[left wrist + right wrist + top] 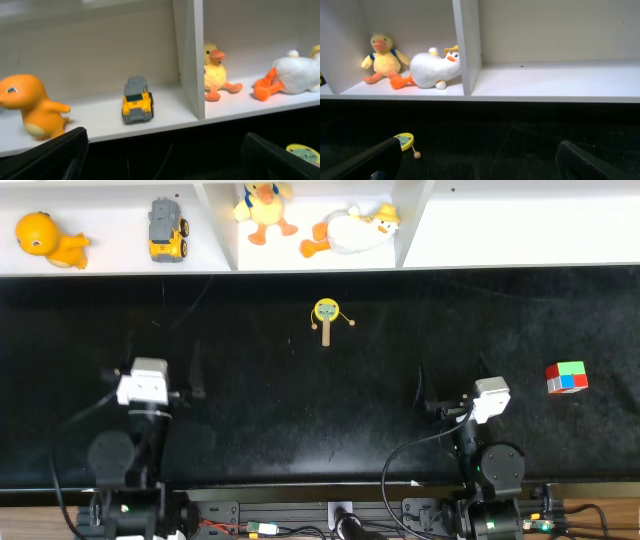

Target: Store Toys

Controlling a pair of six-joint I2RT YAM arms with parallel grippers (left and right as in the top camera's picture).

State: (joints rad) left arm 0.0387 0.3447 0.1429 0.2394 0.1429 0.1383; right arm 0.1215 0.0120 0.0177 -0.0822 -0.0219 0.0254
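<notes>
Black desk (250,410) runs the full width, with a white shelf (520,225) along its far edge, split by upright dividers into compartments. Its left compartment holds an orange dinosaur (50,238) at the left end and a yellow and grey truck (167,230) standing on its wheels nearer the divider, the two apart. Its middle compartment holds a yellow duck (265,210) sitting upright against the left divider and a white duck (350,230) lying on its side just beside it, orange feet toward the yellow one.

Two toys lie out on the desk. A small rattle (326,315) with a yellow-green round head and a wooden stick lies near the shelf, in front of the middle compartment. A cube (566,377) of coloured squares sits well to the right, near the desk's right end.

Both arms stand at the near edge. Left hand (167,157) is spread wide and holds nothing, facing the left compartment. Right hand (480,162) is likewise wide and holds nothing, above the desk with the rattle ahead of it.
</notes>
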